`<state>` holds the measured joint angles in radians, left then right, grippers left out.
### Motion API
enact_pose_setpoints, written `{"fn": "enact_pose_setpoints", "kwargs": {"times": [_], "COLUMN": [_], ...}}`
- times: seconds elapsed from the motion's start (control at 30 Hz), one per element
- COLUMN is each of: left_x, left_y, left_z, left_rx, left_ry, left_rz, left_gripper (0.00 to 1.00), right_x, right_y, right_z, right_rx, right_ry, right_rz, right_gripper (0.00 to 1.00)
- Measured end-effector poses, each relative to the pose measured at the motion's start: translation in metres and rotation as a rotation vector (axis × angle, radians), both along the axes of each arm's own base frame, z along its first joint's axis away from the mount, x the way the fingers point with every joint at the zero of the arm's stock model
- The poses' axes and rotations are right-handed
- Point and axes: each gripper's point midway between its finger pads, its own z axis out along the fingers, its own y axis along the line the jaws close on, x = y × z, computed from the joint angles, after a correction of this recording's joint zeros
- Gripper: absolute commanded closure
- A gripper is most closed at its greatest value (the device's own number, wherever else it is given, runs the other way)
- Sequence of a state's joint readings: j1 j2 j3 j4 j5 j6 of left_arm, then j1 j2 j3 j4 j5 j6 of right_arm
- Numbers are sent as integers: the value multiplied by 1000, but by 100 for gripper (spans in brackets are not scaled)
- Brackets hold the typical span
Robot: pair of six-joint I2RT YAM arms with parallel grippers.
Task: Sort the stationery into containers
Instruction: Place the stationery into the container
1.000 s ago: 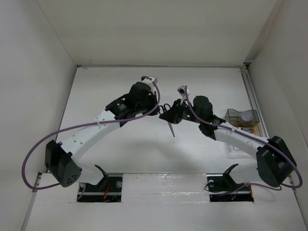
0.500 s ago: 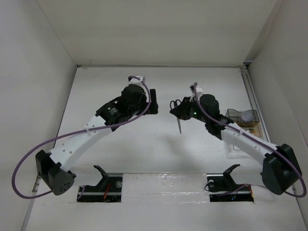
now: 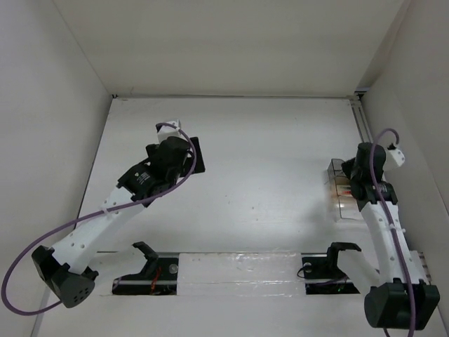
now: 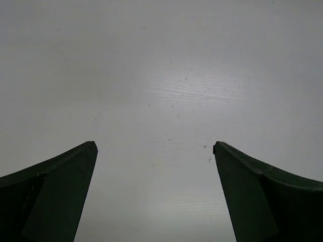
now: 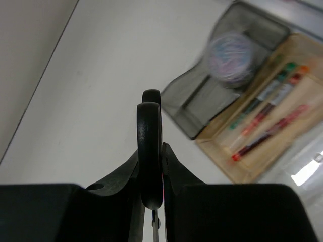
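The white table (image 3: 266,175) carries three clear boxes lying side by side and touching. A smoky grey box (image 5: 202,101) sits ahead and right of the right claw (image 5: 150,166), with an amber box (image 5: 227,161) further right.

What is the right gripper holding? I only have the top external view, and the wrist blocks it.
Observer: In the right wrist view, the right gripper is shut on the scissors, clamped at the black handle loops.
Operator: Anything in the amber box? It's a blur from up here.
Observer: The amber box holds three pens lying side by side, one green and two red.
Operator: And the grey one next to it?
Observer: The grey box holds the round disc at one end. The rest of its floor is bare.
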<state>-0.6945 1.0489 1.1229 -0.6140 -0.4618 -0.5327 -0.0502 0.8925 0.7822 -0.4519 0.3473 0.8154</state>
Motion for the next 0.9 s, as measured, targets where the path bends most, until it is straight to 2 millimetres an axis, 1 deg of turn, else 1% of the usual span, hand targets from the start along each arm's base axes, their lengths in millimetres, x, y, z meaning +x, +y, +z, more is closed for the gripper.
{"fn": "enact_pose_setpoints", "kwargs": {"times": [0.07,0.13,0.2,0.27,0.4,0.53,0.73,0.9], "left_x": [-5,-7,-8,-9,-11,-13,-14,-15], "left_y": [0,1,2,-1,-6,-11,-16,-17], "left_z": [-14,-24,-28,-26,-15,-8,-7,-10], "left_rx": [9,24,31,20,-22,-50,-62,-65], "left_ry": [29,48,54,45,11,-7,-5,0], "left_rz": [-18,-21,-25,-43,-77,-108,-139,-148], "left_gripper": [0,0,0,0,0,0,0,0], "right_x": [-18,-36,-52,-64,-82,-92,-102,-111], "right_y": [-24,-42,-56,-65,-74,-79,-81,-90], "right_z": [-1,-4,-9,-13,-22,-30,-41,-65], "right_rx": [-8,-23,-35,-34,-17,18,74,112], "right_ry": [15,43,73,94,133,157,169,245], "right_rz": [-134,-242,-333,-405,-507,-567,-645,-724], "right_gripper": [100,100,100,100,100,100,100,100]}}
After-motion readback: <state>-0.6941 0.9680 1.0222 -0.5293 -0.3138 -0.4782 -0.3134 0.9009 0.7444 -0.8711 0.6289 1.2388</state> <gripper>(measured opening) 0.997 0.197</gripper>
